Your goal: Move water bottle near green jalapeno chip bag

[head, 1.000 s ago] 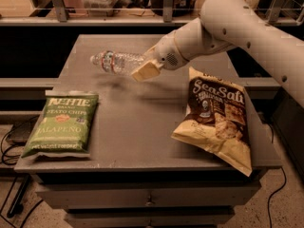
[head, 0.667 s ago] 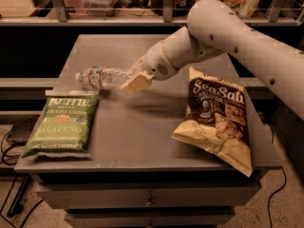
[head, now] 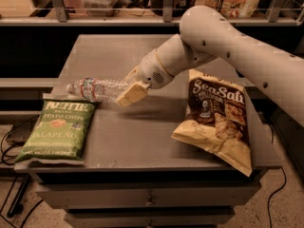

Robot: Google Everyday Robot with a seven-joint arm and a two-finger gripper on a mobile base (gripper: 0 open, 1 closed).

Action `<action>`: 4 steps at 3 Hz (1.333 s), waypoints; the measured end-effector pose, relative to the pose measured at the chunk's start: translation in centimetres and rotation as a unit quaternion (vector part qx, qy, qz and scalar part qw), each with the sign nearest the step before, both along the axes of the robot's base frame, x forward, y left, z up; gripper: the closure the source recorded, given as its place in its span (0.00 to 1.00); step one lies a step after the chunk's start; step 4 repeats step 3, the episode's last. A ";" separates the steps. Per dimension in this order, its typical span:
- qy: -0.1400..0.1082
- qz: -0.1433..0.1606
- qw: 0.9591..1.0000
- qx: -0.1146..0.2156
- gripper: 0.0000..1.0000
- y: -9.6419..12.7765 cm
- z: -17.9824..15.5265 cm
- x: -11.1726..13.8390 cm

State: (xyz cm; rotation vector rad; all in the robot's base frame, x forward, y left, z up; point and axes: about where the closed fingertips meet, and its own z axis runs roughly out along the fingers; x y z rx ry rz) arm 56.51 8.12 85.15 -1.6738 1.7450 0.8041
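A grey table (head: 142,141) with drawers under its top is seen from the front, with a railed shelf (head: 118,20) of blurred goods behind it. The robot's pale arm (head: 228,46) is stretched in from the right rear, across the tabletop toward the left. A large brown and yellow Sea Salt bag (head: 216,120) is laid on the right side of the table, its lower corner hung over the front edge. The green jalapeno chip bag (head: 57,129) is laid flat at the front left corner, lettering up.

The water bottle (head: 97,88) is turned on its side at the left rear of the table, just beyond the top edge of the green bag, with its cap pointed left. Whether it is touching the tabletop cannot be told.

The gripper (head: 129,85) is placed near the table's middle, left of the Sea Salt bag, and is opening around the bottle's base end, with one tan finger pad (head: 134,93) shown in front of the clear plastic.
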 end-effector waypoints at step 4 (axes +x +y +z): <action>0.001 0.004 1.000 0.000 0.00 0.4 -0.1 -0.2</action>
